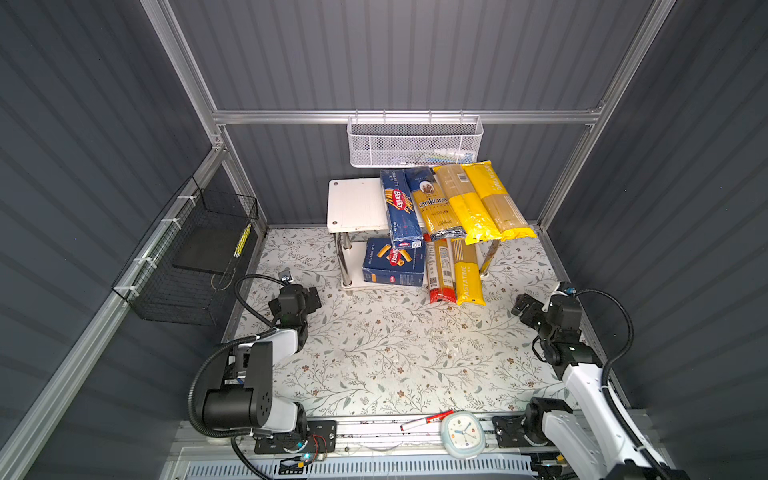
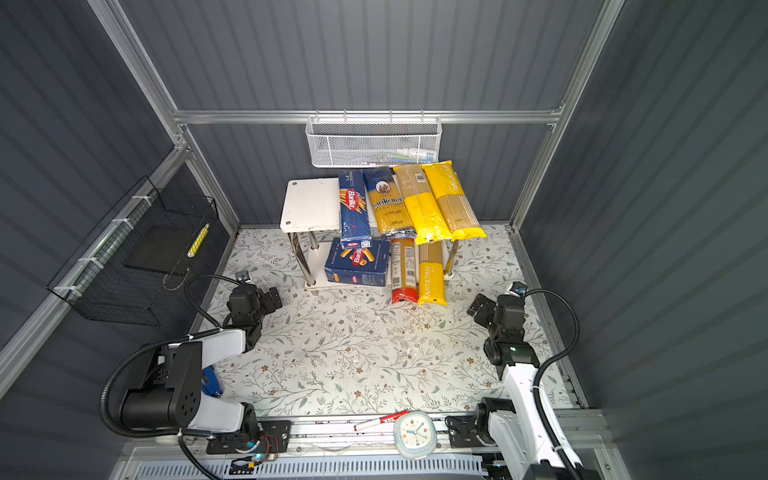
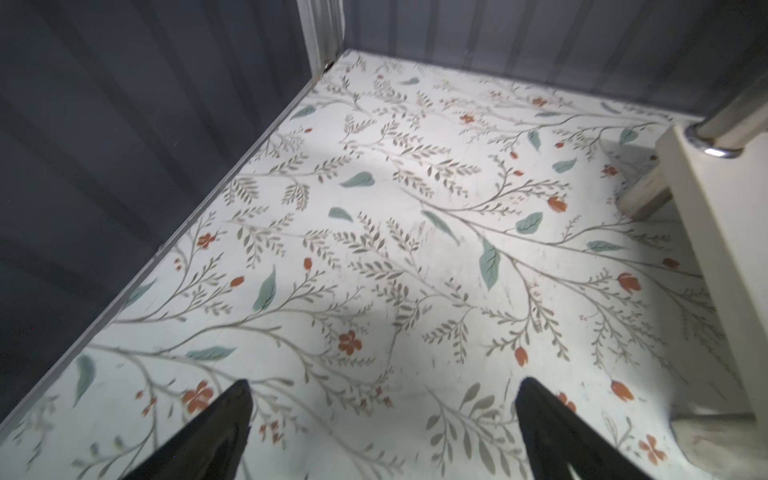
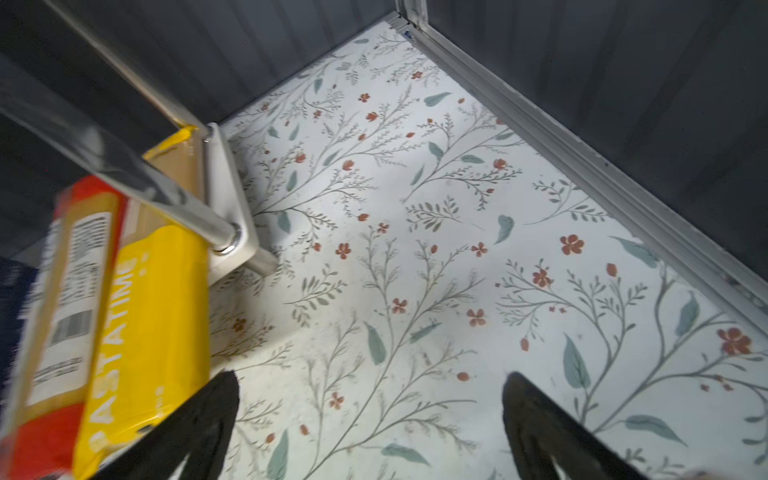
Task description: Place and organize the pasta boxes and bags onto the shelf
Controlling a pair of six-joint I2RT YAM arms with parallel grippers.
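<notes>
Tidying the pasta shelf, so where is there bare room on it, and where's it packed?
The top board's left end is bare, bordered by the Barilla spaghetti box. Rightward, bags crowd it. The lower board is mostly filled by the rigatoni box and two overhanging bags.

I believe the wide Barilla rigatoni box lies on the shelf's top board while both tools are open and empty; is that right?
Not quite: the wide Barilla rigatoni box lies on the lower board of the shelf, not the top one, as both top views show. The left tool and right tool are indeed open and empty.
</notes>
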